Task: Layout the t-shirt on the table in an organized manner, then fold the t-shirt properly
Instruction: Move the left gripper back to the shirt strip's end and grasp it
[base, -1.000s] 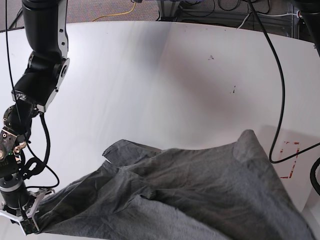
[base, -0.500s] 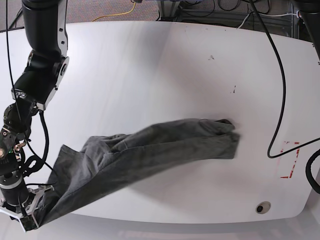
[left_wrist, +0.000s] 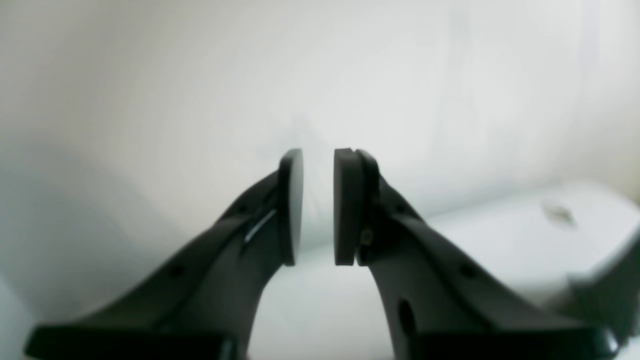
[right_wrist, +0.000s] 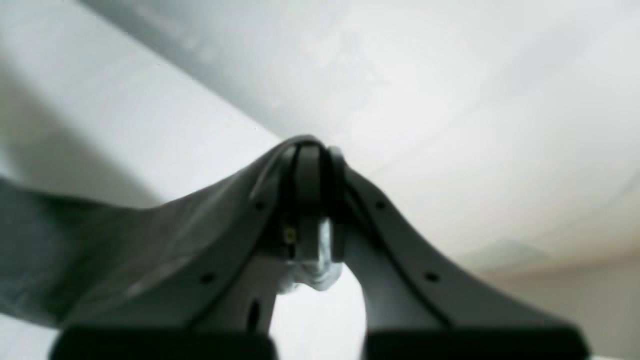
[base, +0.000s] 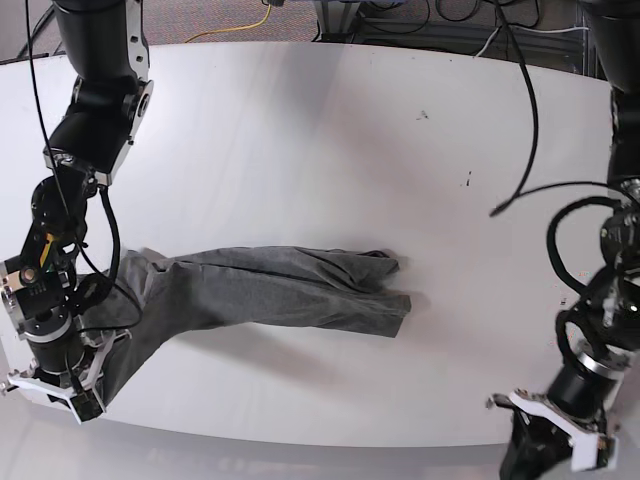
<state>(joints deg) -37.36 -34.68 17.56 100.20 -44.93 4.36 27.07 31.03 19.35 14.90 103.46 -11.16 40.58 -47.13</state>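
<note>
Grey t-shirt (base: 270, 290) lies bunched lengthwise on the table (base: 300, 140); right gripper (right_wrist: 312, 200) pinches one end, likely for spreading. Left gripper (left_wrist: 318, 205) narrowly parted, empty, off the cloth.

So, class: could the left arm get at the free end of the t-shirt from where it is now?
Probably yes: the left claw is empty, and only bare table lies between it and the t-shirt.

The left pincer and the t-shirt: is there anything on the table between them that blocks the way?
Nothing visible does. Between the left pincer and the near end of the t-shirt lies only bare white table. The pincer's own cable hangs above it, off to the side.
</note>
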